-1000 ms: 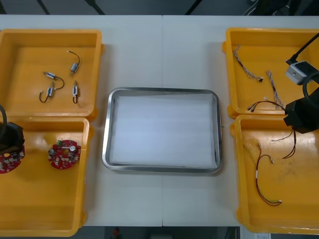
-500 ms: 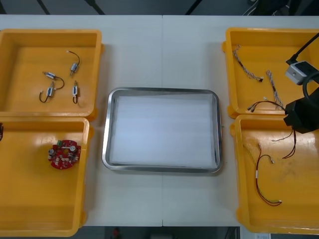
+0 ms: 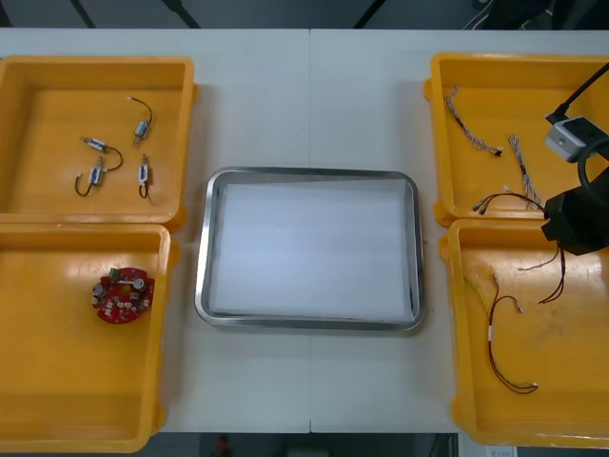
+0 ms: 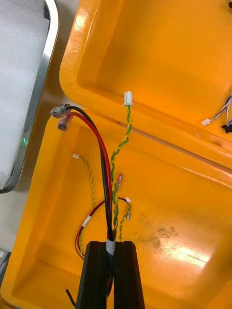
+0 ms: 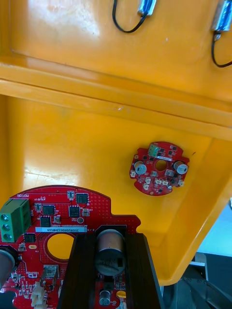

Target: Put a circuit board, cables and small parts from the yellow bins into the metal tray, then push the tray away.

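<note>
— Front view first: where does the risk sit?

— With the right pincer (image 3: pixel 571 227), over the wall between the two right-hand yellow bins (image 3: pixel 447 228), well apart from the metal tray (image 3: pixel 309 174), which lies white and bare inside. Wire ends dangle from it into the near bin. They could hook the loose cable (image 3: pixel 504 354) lying there and drag it along.

— And the right wrist view?

— It shows that pincer closed on a bundle: a red and black cable (image 4: pixel 99 154) and a twisted yellow-green cable (image 4: pixel 118 145), pinched partway along with both ends hanging free. With so short a hold, a wire may slip out on the way across and land on the bench (image 3: pixel 309 95). The long ends may also snag the bin's rim, or drape over the tray's edge instead of inside.

— The left wrist view?

— The left pincer (image 5: pixel 110 239) grips a round red circuit board (image 5: pixel 58 217), its fingers set either side of a metal cylinder (image 5: pixel 110 256) on it. It hangs above the near-left bin, where a second board (image 5: pixel 158 168) lies flat. Small metal parts (image 5: pixel 145 6) lie in the bin beyond. A hold around a round component looks narrow. A quick swing toward the tray could let the board pivot, strain that component, or fall back into the bin.
</note>
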Robot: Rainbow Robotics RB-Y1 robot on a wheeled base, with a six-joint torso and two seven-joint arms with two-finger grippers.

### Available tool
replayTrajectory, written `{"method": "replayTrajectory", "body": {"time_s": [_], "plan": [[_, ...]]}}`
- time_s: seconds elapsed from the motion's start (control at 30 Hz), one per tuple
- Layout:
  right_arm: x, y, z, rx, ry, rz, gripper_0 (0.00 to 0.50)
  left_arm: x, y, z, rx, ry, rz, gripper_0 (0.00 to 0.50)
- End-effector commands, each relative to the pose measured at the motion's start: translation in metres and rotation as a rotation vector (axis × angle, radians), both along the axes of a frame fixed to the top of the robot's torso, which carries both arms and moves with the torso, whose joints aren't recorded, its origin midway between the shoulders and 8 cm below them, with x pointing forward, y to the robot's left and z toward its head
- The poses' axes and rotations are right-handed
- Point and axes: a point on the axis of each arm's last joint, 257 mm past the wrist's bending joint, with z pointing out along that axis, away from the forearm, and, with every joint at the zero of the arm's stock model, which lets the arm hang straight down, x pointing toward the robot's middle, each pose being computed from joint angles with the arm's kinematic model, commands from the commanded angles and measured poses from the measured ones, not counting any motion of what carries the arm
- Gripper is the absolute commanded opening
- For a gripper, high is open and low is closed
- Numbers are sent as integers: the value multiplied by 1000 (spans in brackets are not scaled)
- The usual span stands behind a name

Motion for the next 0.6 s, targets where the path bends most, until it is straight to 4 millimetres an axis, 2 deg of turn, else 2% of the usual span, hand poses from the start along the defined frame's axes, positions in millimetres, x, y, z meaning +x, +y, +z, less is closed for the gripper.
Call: {"method": "replayTrajectory", "body": {"time_s": [0.03, 0.4, 0.6], "plan": [[4, -2, 17, -49, -44, 27, 0, 17, -28, 26, -63, -56, 96, 0], [4, -2, 17, -49, -44, 27, 0, 53, -94, 11, -68, -95, 276, 0], [4, -2, 17, -49, -44, 27, 0, 62, -131, -1, -143, -112, 311, 0]]}}
